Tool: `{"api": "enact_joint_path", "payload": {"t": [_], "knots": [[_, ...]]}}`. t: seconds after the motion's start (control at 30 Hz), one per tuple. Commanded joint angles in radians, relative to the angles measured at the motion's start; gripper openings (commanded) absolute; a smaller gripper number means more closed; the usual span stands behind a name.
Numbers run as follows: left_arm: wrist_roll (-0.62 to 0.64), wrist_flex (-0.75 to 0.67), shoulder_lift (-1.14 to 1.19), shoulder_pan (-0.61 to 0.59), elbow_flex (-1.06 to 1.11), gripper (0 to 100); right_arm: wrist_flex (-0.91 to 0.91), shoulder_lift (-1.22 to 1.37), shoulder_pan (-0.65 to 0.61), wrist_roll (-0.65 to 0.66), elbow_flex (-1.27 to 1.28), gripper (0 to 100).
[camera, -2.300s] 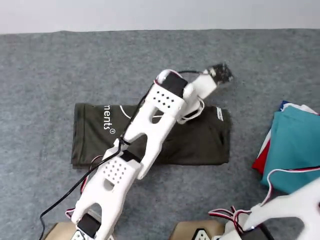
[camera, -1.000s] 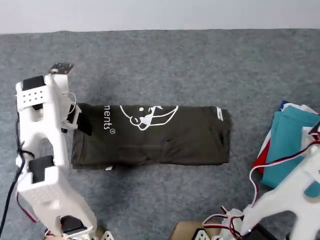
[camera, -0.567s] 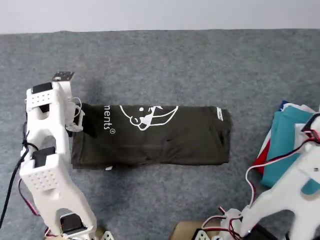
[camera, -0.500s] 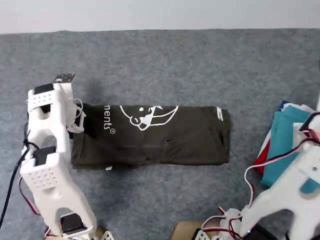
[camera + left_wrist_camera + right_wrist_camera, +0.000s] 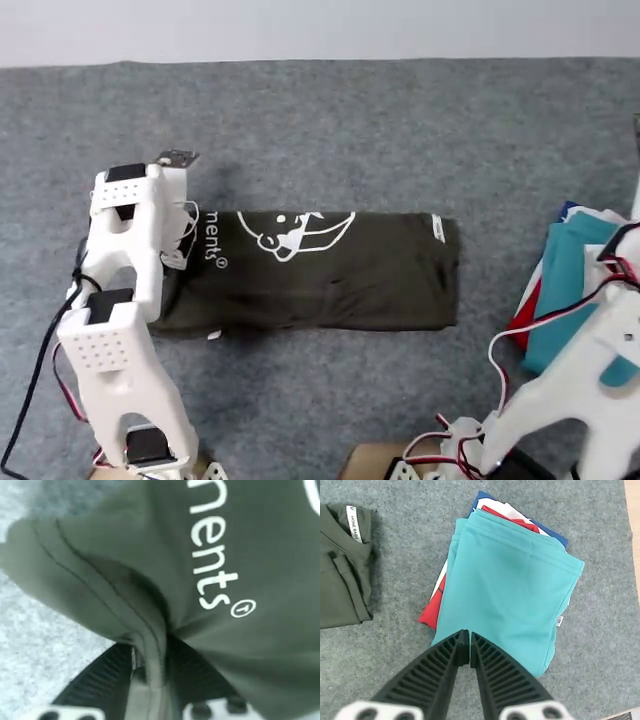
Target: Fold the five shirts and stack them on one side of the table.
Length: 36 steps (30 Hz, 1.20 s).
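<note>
pinching the left end of the long-folded dark olive cotton shirt (image 5: 320, 270), in the middle of the grey felt surface (image 5: 330, 130), with the left jaws closed tight on a bunched fold. best to lift that end only slightly, carry it straight over toward the collar end, and lay the edges flush before letting go. holding the right jaws closed on nothing, above the stack of folded shirts topped by a teal one (image 5: 510, 590) at the surface's right side. bears white printed lettering (image 5: 220, 565) and a small white neck label (image 5: 354, 522), not read out.
</note>
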Motion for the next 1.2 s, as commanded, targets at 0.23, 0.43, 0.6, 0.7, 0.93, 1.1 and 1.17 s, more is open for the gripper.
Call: {"api": "enact_joint_path", "payload": {"t": [0.23,0.43,0.6,0.7,0.93,1.1,1.17], "knots": [[-0.044,0.158,0.006,-0.149,-0.171,0,0.038,-0.03,-0.005,0.005,-0.014,1.0],[-0.141,0.227,0.014,-0.262,-0.315,0,0.038,-0.03,-0.005,0.005,-0.014,1.0],[-0.18,0.235,0.014,-0.296,-0.338,0,0.038,-0.03,-0.005,0.005,-0.014,1.0],[-0.178,0.261,0.003,-0.288,-0.328,0,0.038,-0.03,-0.005,0.005,-0.014,1.0],[-0.176,0.261,-0.137,-0.176,-0.231,0,0.036,-0.03,-0.005,0.005,-0.014,1.0],[-0.137,0.261,-0.316,-0.026,-0.085,0,0.038,-0.03,-0.005,0.005,-0.014,1.0],[-0.11,0.259,-0.381,0.046,-0.039,0,0.038,-0.03,-0.005,0.005,-0.014,1.0]]}}
